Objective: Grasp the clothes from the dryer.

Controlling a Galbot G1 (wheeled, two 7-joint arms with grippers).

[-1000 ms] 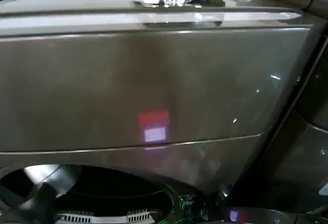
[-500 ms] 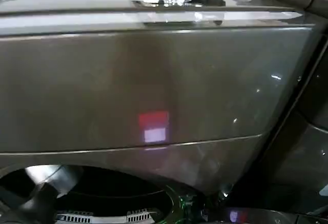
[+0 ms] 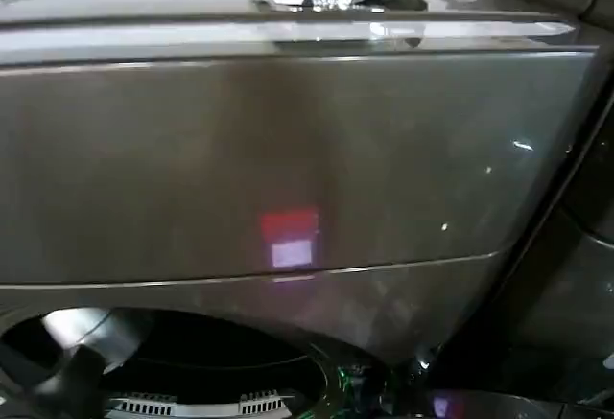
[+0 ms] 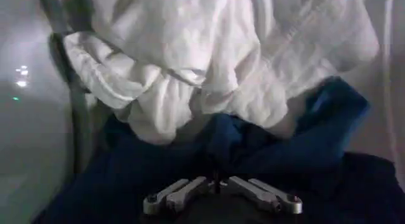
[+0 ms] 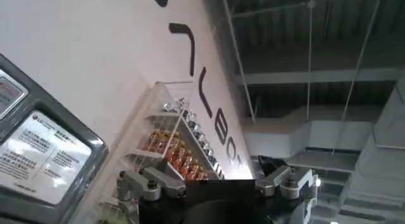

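1. Two garments make up the clothes: a white-grey garment [image 4: 215,54] heaped on top of a dark navy garment [image 4: 266,155], both seen in the left wrist view inside what I take to be the drum of the dryer [image 3: 288,151].
2. The left gripper [image 4: 221,192] is right against the navy garment; its fingers [image 4: 174,195] are drawn together, closed or nearly so.
3. From the navy garment, the white-grey garment lies straight beyond the gripper, farther along its reach. The bundle has no clear long axis, only a crumpled heap.
4. The left arm is plainly the nearer one, so the grasp looks to be its job: its gripper is already closed or nearly so at the navy folds.
5. The right gripper [image 5: 215,187] is parked away from the dryer, fingers apart and empty, facing a wall with a rack of small bottles [image 5: 174,146].
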